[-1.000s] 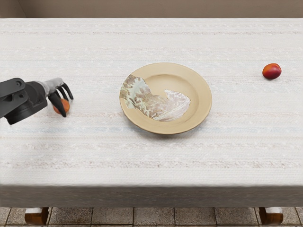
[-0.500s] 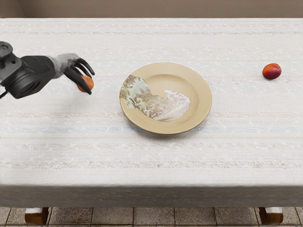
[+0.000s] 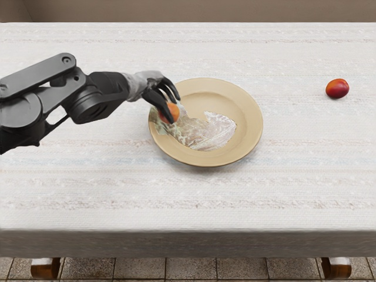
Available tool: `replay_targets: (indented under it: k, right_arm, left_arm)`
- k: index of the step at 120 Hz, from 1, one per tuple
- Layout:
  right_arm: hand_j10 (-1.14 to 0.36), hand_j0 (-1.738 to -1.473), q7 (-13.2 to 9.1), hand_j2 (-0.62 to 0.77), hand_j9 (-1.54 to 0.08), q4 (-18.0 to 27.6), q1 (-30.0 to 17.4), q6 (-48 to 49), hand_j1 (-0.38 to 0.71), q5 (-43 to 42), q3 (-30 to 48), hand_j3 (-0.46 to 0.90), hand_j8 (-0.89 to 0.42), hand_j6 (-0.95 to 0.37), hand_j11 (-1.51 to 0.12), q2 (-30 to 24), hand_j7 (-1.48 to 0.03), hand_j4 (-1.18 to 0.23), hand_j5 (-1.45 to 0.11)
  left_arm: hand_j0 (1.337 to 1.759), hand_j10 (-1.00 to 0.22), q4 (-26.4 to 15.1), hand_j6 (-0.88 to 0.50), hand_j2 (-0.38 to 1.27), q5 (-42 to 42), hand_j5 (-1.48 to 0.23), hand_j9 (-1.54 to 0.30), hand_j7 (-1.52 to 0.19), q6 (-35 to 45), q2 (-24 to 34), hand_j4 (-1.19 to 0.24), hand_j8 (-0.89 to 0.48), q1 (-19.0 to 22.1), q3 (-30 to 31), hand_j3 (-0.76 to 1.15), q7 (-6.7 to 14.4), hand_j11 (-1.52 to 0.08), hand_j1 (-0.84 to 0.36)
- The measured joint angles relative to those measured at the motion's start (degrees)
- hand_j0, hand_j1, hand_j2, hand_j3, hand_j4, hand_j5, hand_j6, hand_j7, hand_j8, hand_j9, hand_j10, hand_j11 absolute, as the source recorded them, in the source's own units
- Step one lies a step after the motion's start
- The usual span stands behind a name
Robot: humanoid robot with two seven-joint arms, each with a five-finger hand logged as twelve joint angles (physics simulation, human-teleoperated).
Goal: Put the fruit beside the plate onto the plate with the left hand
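Tan plate [image 3: 249, 111]: round and shallow, set near the middle of the table [image 3: 188, 194], rim glossy.
Plate pattern [image 3: 200, 130]: a mottled grey-brown, leaf-like patch spreads over the left side and centre of the plate's floor.
Plate contents: only the orange fruit [image 3: 174, 111] is over it, just inside the left rim and above the edge of the pattern. The hand hides its underside, so whether it touches the plate cannot be told.
Orange fruit: small and round, mostly covered, with just its lower right side showing between the fingertips.
Left hand [image 3: 155, 89]: at the plate's left rim, palm turned down and to the right.
Fingers [image 3: 168, 88]: dark, curled downward and closed around the orange fruit, grasping it from above.
Left arm [image 3: 53, 97]: comes in from the left edge, dark grey links folded at the elbow, forearm stretched rightward, pale grey at the wrist.
Red fruit [image 3: 337, 88]: lies on the cloth at the far right, well apart from the plate.
Table: covered in a pale, off-white woven cloth.
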Motion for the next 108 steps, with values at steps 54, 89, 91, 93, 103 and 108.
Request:
replay_targets:
  k: [54,89,91,93,103,108]
  right_arm:
    - [-0.01,-1.658,0.0,0.0,-0.01,0.0,0.0,0.0,-0.34,0.0,0.0,0.0,-0.01,-0.01,-0.01,0.0,-0.01,-0.01,-0.01]
    - [-0.01,-1.658,0.0,0.0,-0.01,0.0,-0.1,0.0,-0.34,0.0,-0.1,0.0,-0.01,-0.01,-0.01,0.0,-0.01,-0.01,-0.01]
    - [-0.01,-1.658,0.0,0.0,-0.01,0.0,-0.1,0.0,-0.34,0.0,-0.1,0.0,-0.01,-0.01,-0.01,0.0,-0.01,-0.01,-0.01]
    - [-0.01,-1.658,0.0,0.0,-0.01,0.0,-0.1,0.0,-0.34,0.0,-0.1,0.0,-0.01,-0.01,-0.01,0.0,-0.01,-0.01,-0.01]
    - [-0.01,-1.658,0.0,0.0,-0.01,0.0,-0.1,0.0,-0.34,0.0,-0.1,0.0,-0.01,-0.01,-0.01,0.0,-0.01,-0.01,-0.01]
    - [-0.01,-1.658,0.0,0.0,-0.01,0.0,-0.1,0.0,-0.34,0.0,-0.1,0.0,-0.01,-0.01,-0.01,0.0,-0.01,-0.01,-0.01]
  left_arm:
    - [1.657,-0.19,0.0,-0.15,0.22,-4.3,-0.28,-0.27,-0.27,-9.5,1.3,-0.2,-0.14,-3.3,-3.1,0.0,0.0,-0.27,0.11]
    - [1.658,-0.05,0.1,-0.04,0.05,-34.1,-0.07,-0.07,-0.07,-30.2,19.2,-0.05,-0.04,4.2,-10.0,0.0,0.0,-0.07,0.29]
    - [1.658,-0.05,0.1,-0.04,0.05,-35.9,-0.07,-0.07,-0.07,-30.4,20.3,-0.05,-0.04,5.1,-10.0,0.0,0.0,-0.07,0.29]
    - [1.658,-0.04,0.1,-0.04,0.05,-37.6,-0.06,-0.06,-0.06,-30.7,21.6,-0.05,-0.03,6.0,-10.1,0.0,0.0,-0.06,0.29]
    - [1.658,-0.03,0.1,-0.03,0.03,-44.1,-0.04,-0.04,-0.04,-31.5,23.8,-0.03,-0.02,9.6,-10.3,0.0,0.0,-0.04,0.31]
    - [1.658,-0.03,0.1,-0.02,0.03,-45.9,-0.04,-0.04,-0.04,-31.7,24.4,-0.03,-0.02,10.4,-10.3,0.0,0.0,-0.04,0.32]
